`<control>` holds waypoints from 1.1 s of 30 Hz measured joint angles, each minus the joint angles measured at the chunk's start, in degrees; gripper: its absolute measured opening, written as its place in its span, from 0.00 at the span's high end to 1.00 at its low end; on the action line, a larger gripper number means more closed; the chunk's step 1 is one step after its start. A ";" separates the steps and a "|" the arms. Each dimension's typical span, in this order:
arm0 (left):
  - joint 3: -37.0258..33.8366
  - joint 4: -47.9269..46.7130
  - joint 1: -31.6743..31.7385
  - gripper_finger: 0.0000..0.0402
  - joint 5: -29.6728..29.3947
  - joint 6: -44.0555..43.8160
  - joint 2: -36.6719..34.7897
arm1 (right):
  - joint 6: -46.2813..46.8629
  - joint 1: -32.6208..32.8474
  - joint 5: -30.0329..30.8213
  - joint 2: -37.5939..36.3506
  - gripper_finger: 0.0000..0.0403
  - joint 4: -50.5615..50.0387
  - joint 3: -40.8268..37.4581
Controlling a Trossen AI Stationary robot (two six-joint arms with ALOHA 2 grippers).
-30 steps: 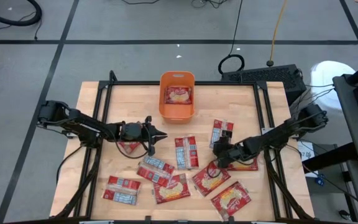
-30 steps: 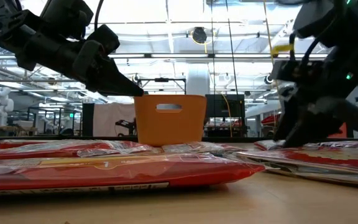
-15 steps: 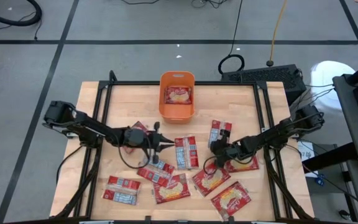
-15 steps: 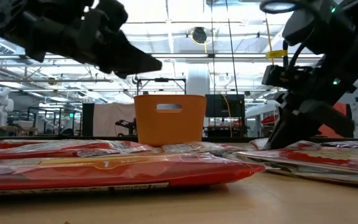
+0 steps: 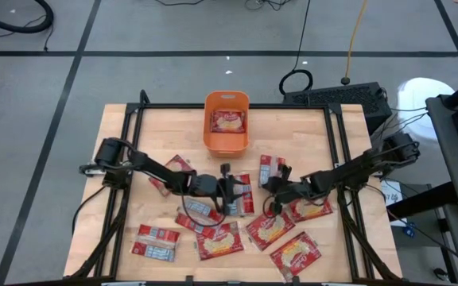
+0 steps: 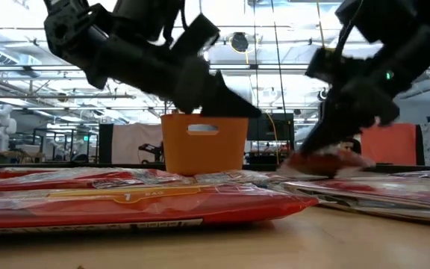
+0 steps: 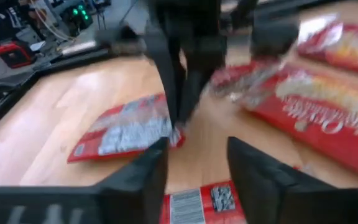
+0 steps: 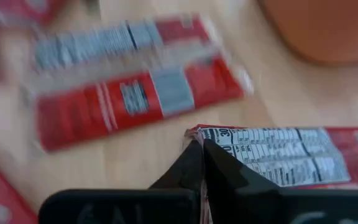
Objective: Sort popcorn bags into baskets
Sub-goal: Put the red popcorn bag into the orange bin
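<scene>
The orange basket stands at the table's far middle with one popcorn bag lying inside it. Several red popcorn bags lie flat on the table's near half. My right gripper is at the table's middle, shut on a popcorn bag whose grey printed face is up. My left gripper reaches in from the left and hovers open over another bag, just left of the right gripper. My right gripper pinches the bag's short end edge between its two fingers. They come slanting down from the table's right. In the low view the bag sits raised below the fingers, about level; whether its other end touches the table I cannot tell.
Loose bags lie at the near left, near middle and near right; one sits under the left arm. Black frame rails run along the table's left and right sides. Bare wood lies beside the basket.
My right gripper has shut on the bag's end and drawn it up off the table and a little toward the left edge. My left gripper has swung from the table's left toward its middle, close to the right gripper, and has opened.
</scene>
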 joint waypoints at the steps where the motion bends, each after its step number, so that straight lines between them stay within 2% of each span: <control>1: 0.35 -0.20 0.00 0.52 -0.08 0.78 0.56 | 0.00 0.00 -0.18 -1.14 1.00 0.37 0.02; 4: 1.98 0.59 -0.09 0.41 -0.10 4.39 2.56 | -0.40 -0.24 -2.34 -4.90 1.00 0.26 0.04; 8: 5.26 0.38 0.10 0.35 -0.31 10.49 5.69 | -0.18 -1.40 -6.99 -8.67 1.00 0.31 0.07; 16: 12.06 1.19 1.36 0.39 -4.35 17.16 10.32 | 0.01 -4.06 -18.97 -12.26 1.00 0.63 0.07; 19: 12.78 0.62 2.04 0.43 -1.43 17.39 10.25 | -0.03 -4.73 -19.35 -13.21 1.00 0.33 0.09; 21: 12.78 -1.37 2.70 0.46 1.41 16.75 10.19 | -0.17 -5.30 -19.69 -14.11 1.00 0.73 0.09; 24: 12.74 -4.53 3.62 0.54 2.41 15.85 10.24 | -0.06 -6.29 -21.83 -15.43 1.00 0.76 0.09; 29: 12.74 -5.16 4.04 0.78 2.39 14.93 10.24 | -0.71 -7.68 -24.03 -16.44 1.00 0.77 0.09; 31: 12.74 -4.33 4.30 0.87 2.44 13.40 10.24 | -1.42 -8.03 -23.12 -16.52 1.00 1.17 0.09; 33: 12.70 -3.98 4.64 0.95 2.41 10.93 10.24 | -1.56 -8.13 -19.04 -16.78 0.99 1.53 0.15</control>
